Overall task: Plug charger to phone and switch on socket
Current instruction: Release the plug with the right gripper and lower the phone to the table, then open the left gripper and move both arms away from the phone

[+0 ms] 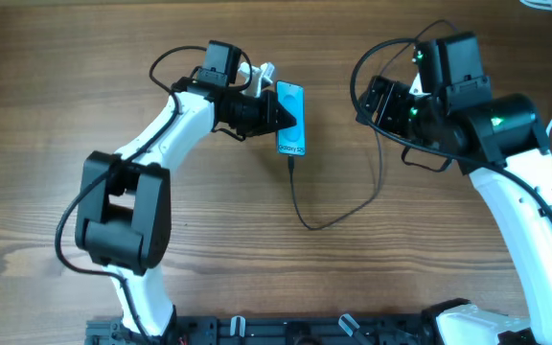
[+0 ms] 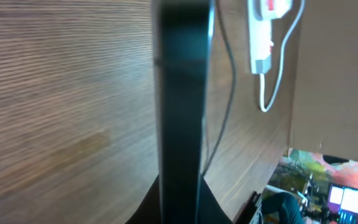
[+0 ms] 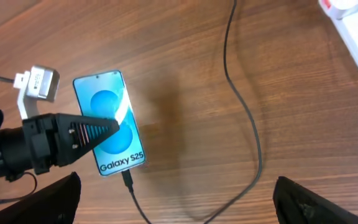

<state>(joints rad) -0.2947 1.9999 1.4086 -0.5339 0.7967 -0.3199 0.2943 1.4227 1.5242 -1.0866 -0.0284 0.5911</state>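
the charger's plug tip point(image 3: 128, 181) sits at the port on the near end of the phone point(image 3: 104, 96) and looks seated, though the joint is too small to be sure. so the plugging step appears done, and the step in hand is the change-over to the socket point(image 3: 353, 28).

the left hand point(image 1: 274, 115) is closed on the phone, one finger lying across the screen, and holds it up above the desk point(image 1: 84, 57) a little left of centre, toward the far edge. the right hand point(image 3: 176, 186) is spread as wide as it goes and holds nothing; it hangs above the desk to the right of the phone.

the socket lies out toward the far right corner, outside the overhead view; only its end and a red switch mark show in the wrist views. the next move calls for the right hand to travel that way, come down over the red switch and press it, probably with one fingertip or with the fingers brought together.

the charger point(image 3: 253, 130) loops across bare wood between phone and socket, right under the likely path, so the hand should travel high enough not to drag it and pull the plug out. the socket's white lead point(image 2: 272, 81) curls beside it. bare desk lies to the left.
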